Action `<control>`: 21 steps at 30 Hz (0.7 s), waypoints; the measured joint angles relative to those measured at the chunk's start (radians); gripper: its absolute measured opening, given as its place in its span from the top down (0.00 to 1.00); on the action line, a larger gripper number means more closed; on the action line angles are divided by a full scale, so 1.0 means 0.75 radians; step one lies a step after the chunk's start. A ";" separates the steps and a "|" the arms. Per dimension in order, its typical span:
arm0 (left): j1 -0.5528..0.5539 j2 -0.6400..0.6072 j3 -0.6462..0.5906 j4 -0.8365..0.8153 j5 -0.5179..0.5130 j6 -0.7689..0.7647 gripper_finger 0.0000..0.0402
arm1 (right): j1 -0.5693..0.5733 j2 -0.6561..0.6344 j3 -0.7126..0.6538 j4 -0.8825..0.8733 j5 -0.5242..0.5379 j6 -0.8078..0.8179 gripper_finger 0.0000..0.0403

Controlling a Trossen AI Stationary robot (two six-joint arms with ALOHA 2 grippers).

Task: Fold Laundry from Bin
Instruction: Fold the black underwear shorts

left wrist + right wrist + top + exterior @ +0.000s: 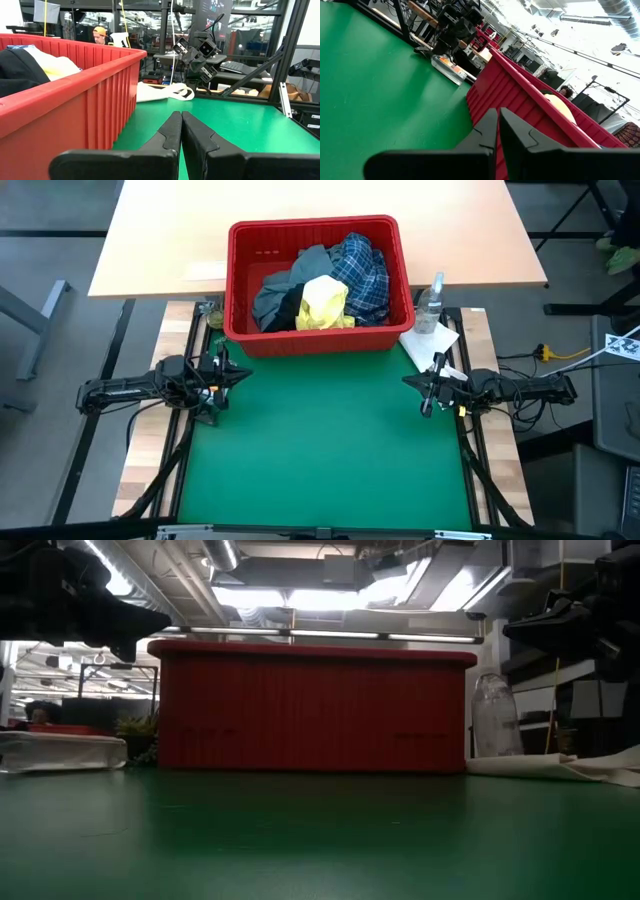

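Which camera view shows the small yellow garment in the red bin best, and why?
The high view: it looks straight down on the yellow garment lying among the other laundry in the red bin. Both wrist views catch only a pale edge over the rim; the low view shows just the bin's wall.

The high view is evenly and brightly lit from overhead; the green mat (320, 450) shows no hard shadows, only soft dark patches under the two arms. The pale desk (160, 230) behind looks slightly washed out. In the low view, bright ceiling lights (300, 598) glare behind the red bin (310, 710), leaving its near wall dim and the arms as near-black silhouettes; the nearest mat is soft and out of focus. The right wrist view is tilted, with a blown-out white ceiling. In both wrist views the dark fingers (180, 140) are underexposed and slightly blurred.
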 joint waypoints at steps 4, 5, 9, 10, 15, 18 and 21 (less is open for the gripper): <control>0.000 0.000 0.000 0.008 0.000 -0.001 0.98 | 0.000 0.000 0.000 0.000 0.000 0.000 0.95; 0.000 0.000 0.000 0.015 0.000 -0.005 0.98 | 0.000 0.000 0.000 0.001 0.001 0.000 0.95; -0.001 0.000 0.000 0.093 0.000 -0.125 0.98 | 0.000 0.000 0.000 0.005 0.020 0.000 0.95; 0.000 0.000 0.000 0.129 -0.002 -0.159 0.98 | 0.000 0.000 0.000 0.006 0.022 0.000 0.95; 0.000 0.000 0.000 0.342 -0.039 -0.283 0.98 | 0.000 0.000 -0.002 0.028 0.027 0.000 0.95; 0.000 0.000 0.000 0.444 -0.038 -0.289 0.98 | 0.000 -0.001 -0.002 0.092 0.027 0.000 0.95; 0.000 0.006 0.000 0.538 -0.039 -0.350 0.98 | 0.000 0.000 -0.002 0.164 0.027 0.001 0.95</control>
